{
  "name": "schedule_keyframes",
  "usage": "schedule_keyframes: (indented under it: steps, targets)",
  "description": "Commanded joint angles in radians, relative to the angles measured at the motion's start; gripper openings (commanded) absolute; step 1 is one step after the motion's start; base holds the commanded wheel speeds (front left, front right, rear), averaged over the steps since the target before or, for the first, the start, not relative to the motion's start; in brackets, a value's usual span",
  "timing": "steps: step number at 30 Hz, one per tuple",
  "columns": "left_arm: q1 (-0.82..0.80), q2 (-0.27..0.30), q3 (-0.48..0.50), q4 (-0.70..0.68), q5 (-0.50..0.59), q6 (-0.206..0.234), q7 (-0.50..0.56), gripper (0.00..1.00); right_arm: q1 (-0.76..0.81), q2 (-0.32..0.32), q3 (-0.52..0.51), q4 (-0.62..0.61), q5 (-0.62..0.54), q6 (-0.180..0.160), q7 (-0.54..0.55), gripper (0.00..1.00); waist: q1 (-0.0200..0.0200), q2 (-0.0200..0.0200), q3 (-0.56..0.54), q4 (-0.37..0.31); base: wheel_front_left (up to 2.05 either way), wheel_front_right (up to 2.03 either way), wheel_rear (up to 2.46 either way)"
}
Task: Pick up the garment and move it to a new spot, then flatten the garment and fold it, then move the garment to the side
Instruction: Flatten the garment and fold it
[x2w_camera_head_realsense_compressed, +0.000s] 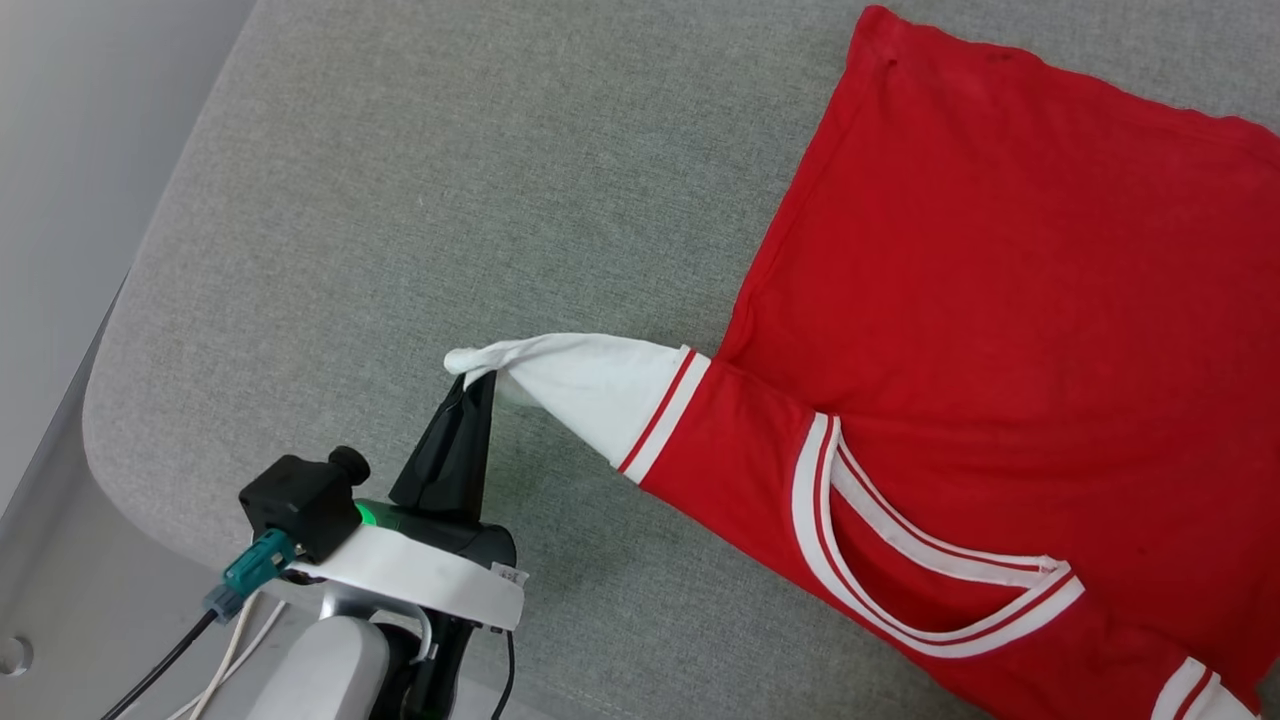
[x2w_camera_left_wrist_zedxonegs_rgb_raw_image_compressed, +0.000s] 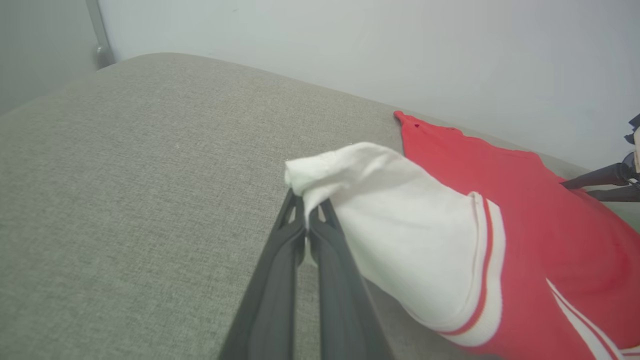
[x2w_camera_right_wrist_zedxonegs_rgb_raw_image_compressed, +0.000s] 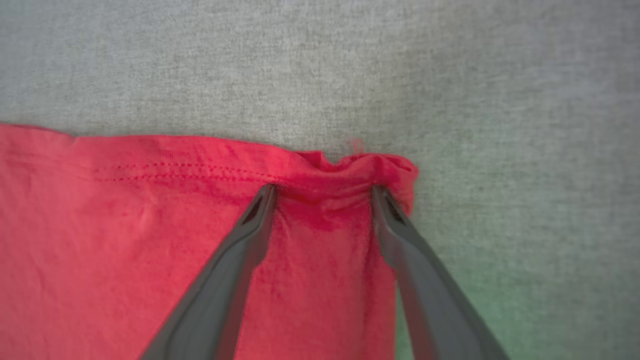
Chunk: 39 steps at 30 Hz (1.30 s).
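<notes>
pinching the white sleeve tip of the garment tight in the left gripper, red body lying flat to that gripper's right on the grey padded surface; resting the right gripper, spread wide, astride a bunched red hem corner.

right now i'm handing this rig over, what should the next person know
Left gripper: jaws shut on the tip of the white sleeve, held out to the side.
Right gripper: jaws open, tips on the shirt hem corner, cloth bunched between them.
Done: the shirt lies nearly flat on the grey cushion; no fold yet.
Left: smooth it, fold it, move it aside.
</notes>
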Motion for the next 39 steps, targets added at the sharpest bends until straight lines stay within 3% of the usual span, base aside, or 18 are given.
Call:
schedule_keyframes:
  steps: [1,7,15,22,28,34,39]
  targets:
    - [-0.019,-0.006,0.001,0.007,0.002,-0.004,-0.006,0.0,0.117,0.098,-0.027,0.096,-0.025,-0.001,0.084,0.0,0.0,0.0,-0.002,-0.003,0.0,0.0,0.0]
    - [-0.01,-0.009,-0.002,0.026,0.01,-0.002,-0.01,0.0,0.089,0.098,-0.01,0.025,-0.065,-0.001,0.073,0.0,0.0,0.0,-0.033,-0.019,0.0,0.0,0.0]
    - [0.049,0.016,0.008,0.063,0.01,0.029,0.002,0.0,0.106,0.029,0.167,-0.104,-0.026,-0.001,0.076,0.0,0.0,0.0,-0.156,-0.112,0.0,0.0,0.0]
    - [0.121,0.055,0.037,0.081,0.001,0.072,0.023,0.0,0.338,-0.04,0.335,-0.305,0.14,-0.001,0.146,0.0,0.0,0.0,-0.258,-0.227,0.0,0.0,0.0]
    - [0.182,0.084,0.072,0.08,-0.012,0.114,0.037,0.0,0.631,-0.067,0.413,-0.512,0.263,-0.001,0.211,0.0,0.0,0.0,-0.314,-0.32,0.0,0.0,0.0]
    - [0.221,0.1,0.093,0.086,-0.023,0.141,0.043,0.0,0.914,-0.015,0.381,-0.627,0.327,-0.001,0.241,0.0,0.0,0.0,-0.347,-0.376,0.0,0.0,0.0]
    - [0.23,0.108,0.095,0.079,-0.024,0.152,0.054,0.0,1.053,0.052,0.353,-0.647,0.347,-0.001,0.236,0.0,0.0,0.0,-0.357,-0.395,0.0,0.0,0.0]
